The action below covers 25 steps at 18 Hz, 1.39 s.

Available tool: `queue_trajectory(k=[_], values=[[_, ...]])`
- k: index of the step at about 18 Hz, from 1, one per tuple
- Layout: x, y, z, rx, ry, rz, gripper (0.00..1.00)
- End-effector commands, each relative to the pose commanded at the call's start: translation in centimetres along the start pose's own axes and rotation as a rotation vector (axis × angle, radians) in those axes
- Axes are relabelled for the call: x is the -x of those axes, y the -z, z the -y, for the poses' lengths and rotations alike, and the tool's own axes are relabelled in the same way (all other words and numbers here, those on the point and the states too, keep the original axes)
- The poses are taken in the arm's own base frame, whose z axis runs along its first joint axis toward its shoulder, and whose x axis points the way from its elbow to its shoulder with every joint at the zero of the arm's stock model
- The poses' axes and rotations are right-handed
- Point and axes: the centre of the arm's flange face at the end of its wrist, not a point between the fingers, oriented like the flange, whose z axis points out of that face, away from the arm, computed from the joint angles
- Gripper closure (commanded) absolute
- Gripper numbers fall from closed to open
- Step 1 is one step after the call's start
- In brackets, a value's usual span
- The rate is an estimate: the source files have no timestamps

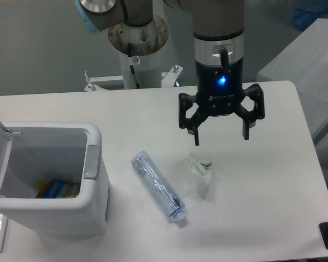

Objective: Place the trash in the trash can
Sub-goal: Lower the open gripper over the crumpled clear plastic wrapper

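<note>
The wrapper point(203, 173), crumpled white with a green mark, lies on the surface point(262, 191) just below the claw point(221, 137) and slightly toward its left finger as pictured. The crushed clear bottle point(158, 186) lies flat beside the wrapper, farther from the claw on the same side, cap end pointing toward the viewer. The trash can point(93, 180) stands well apart from the claw beyond the bottle, lid flipped up, its grey inside showing something blue and yellow at the bottom. The claw hangs above the surface with fingers spread wide, holding nothing. Judged step: approach for a first pick, likely the wrapper. The next move calls for descending to straddle the wrapper, then closing.
</note>
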Motion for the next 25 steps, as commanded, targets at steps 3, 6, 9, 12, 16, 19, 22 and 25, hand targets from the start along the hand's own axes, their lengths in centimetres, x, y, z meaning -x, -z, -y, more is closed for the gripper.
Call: queue_trajectory(k=[3, 6, 9, 12, 16, 19, 22, 25], values=[[0.1, -0.5, -0.4, 0.009, 0.004, -0.004, 0.0], [-0.2, -1.3, -1.0, 0.025, 0.006, -0.014, 0.0], [-0.2, -2.5, -1.4, 0.04, 0.01, -0.029, 0.0], [-0.4, -4.8, -2.9, 0.071, 0.021, -0.041, 0.0], [-1.2, -7.4, -5.7, 0.12, 0.037, -0.051, 0.0], [-2.0, -9.0, -8.0, 0.168, 0.014, -0.063, 0.0], [-2.8, -11.0, -10.3, 0.237, -0.099, -0.063, 0.0], [-3.6, -13.3, -12.2, 0.288, -0.092, -0.091, 0.0]])
